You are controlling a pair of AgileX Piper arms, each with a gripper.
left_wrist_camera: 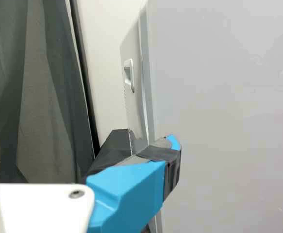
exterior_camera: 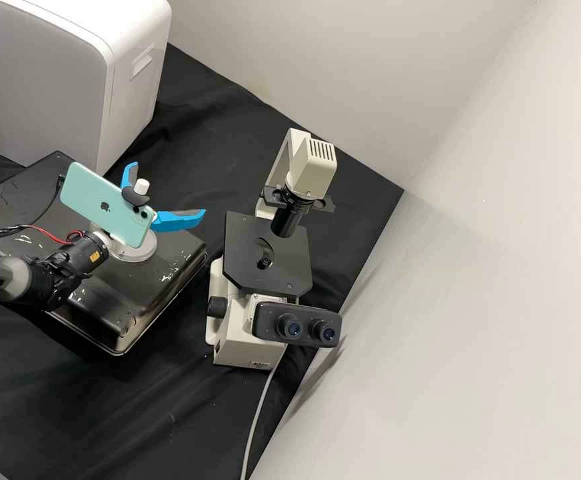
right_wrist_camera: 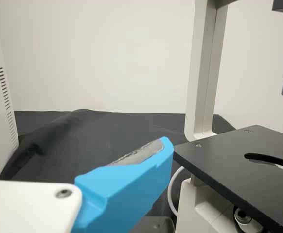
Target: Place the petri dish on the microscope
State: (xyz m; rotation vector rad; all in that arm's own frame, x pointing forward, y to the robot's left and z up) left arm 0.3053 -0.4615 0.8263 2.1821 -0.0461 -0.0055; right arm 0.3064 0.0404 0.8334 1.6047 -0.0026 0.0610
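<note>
Soft, even light is coming from above and the left, and the black worktop [exterior_camera: 137,400] is swallowing most of it. The microscope [exterior_camera: 237,333] and the worktop's edge are throwing a faint, soft-edged shadow onto the pale wall [exterior_camera: 470,300] at the right. The dark tray [exterior_camera: 137,300] is giving off small glints. In the left wrist view the white cabinet [left_wrist_camera: 219,97] is looking grey and dim. In the right wrist view the stage [right_wrist_camera: 219,155] is catching a dull sheen.
</note>
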